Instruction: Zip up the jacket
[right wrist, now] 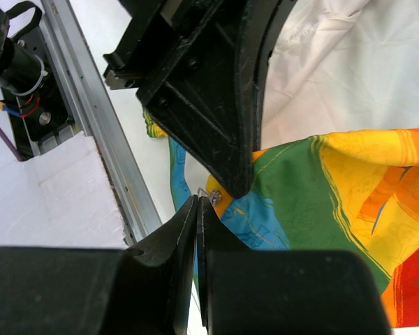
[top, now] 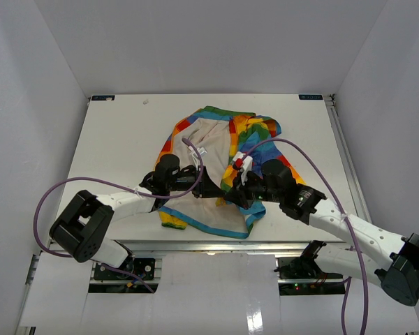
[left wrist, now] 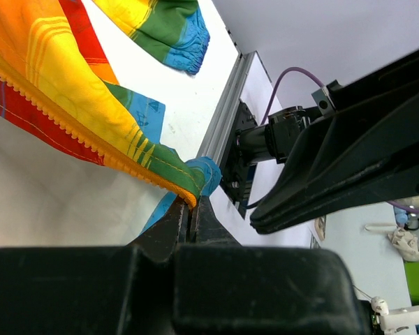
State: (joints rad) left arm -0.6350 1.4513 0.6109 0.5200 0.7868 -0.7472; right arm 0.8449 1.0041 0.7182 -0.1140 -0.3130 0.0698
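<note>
Plainly light and limp, the jacket (top: 211,143) wants holding at its six-o'clock hem, where the left gripper (left wrist: 190,211) pinches the zipper end (left wrist: 176,185) and the right gripper (right wrist: 197,204) sits closed, hold unclear.

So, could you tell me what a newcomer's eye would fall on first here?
A rainbow-striped jacket lies open on the table, cream lining up. At its near hem the left end effector pinches the corner by the orange zipper, and the right end effector is shut right beside it.

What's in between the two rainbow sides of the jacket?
The jacket lies open, so its cream lining fills that gap, seen in the top view.
</note>
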